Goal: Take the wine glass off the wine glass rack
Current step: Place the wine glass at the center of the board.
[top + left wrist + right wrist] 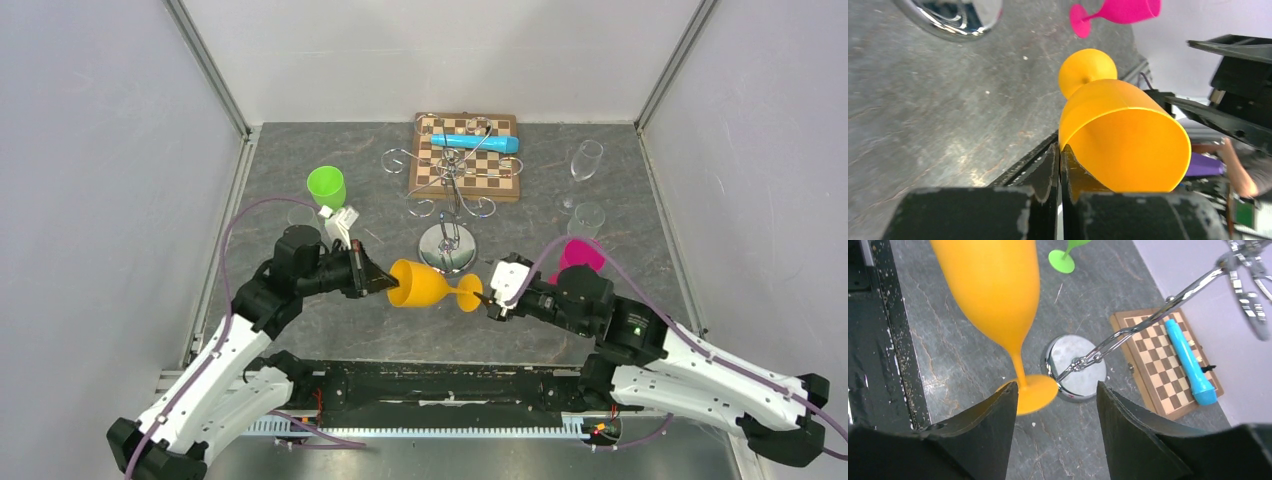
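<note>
Top external view shows the orange plastic wine glass [430,286] off the shiny chrome wine glass rack [447,246], sideways on its near side, rim pinched tight by the left gripper [392,281], the right gripper [487,299] wide by its foot, so I think the left one should grip hard and lower it slowly.

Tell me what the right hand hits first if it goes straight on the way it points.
Probably the foot of the orange wine glass, just off the fingertips of the right hand; the base of the wine glass rack lies beyond. Depth is uncertain.
</note>
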Controlling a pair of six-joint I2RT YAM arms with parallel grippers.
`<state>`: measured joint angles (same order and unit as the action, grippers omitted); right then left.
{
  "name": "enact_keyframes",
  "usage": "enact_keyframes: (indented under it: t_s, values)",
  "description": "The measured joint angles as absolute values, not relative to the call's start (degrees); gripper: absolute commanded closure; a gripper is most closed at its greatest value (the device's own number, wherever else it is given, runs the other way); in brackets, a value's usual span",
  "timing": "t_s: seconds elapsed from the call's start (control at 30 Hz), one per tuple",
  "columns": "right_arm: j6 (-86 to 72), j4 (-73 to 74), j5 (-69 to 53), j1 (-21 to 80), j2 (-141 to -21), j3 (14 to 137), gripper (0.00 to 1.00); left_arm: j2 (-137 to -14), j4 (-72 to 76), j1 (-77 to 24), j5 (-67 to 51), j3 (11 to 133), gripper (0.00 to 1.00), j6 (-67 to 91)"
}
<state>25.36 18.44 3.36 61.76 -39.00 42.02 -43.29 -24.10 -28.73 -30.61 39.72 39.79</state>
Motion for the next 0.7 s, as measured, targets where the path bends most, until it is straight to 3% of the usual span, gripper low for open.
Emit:
enact_keyframes:
  t_s: [0.33,0.7]
  values:
    - [21.96,15.29,8.01,61.76,-32.71,40.36,0.26,-42.28,-44.05,-28.73,-13.65,51.77,0.98,31.73]
    - [14.83,15.11,14.68,61.76,-36.16,39.24,0.25,-47.11,-58.81,-28.73,5.15,58.35,0.98,28.10]
